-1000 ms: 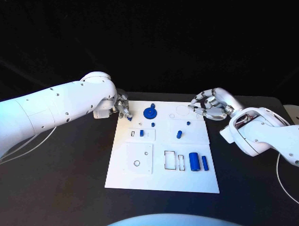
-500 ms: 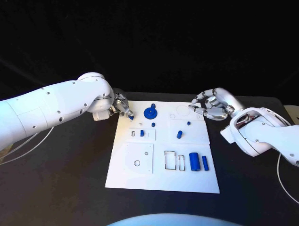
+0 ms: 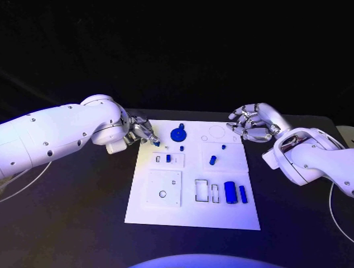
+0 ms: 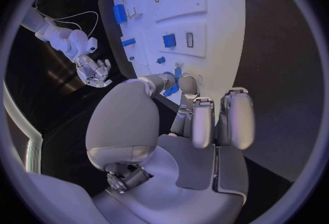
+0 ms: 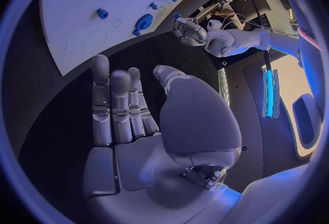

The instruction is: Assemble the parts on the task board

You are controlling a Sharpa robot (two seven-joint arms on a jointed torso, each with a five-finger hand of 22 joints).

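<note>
The task board (image 3: 195, 207) lies mid-desk (image 3: 80, 212) with seven blue parts visible on it: a round disc (image 3: 178, 134), two cylinders (image 3: 230, 191), four small pieces. At the board's far left corner the left hand (image 3: 142, 133) pinches a small blue part (image 4: 172, 88). It could slip, being held by the fingertips alone. At the far right corner, the right hand (image 3: 253, 124) hangs released, fingers apart.

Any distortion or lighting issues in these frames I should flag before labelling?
Head view: the task board reads clearly against a black table and dark background; bluish light tints both arms. Left wrist view: strong fisheye, the board's straight edges bow, and the left hand blocks the middle. Right wrist view: same bending; the right hand fills the centre, bright panels glare at the rim.
</note>
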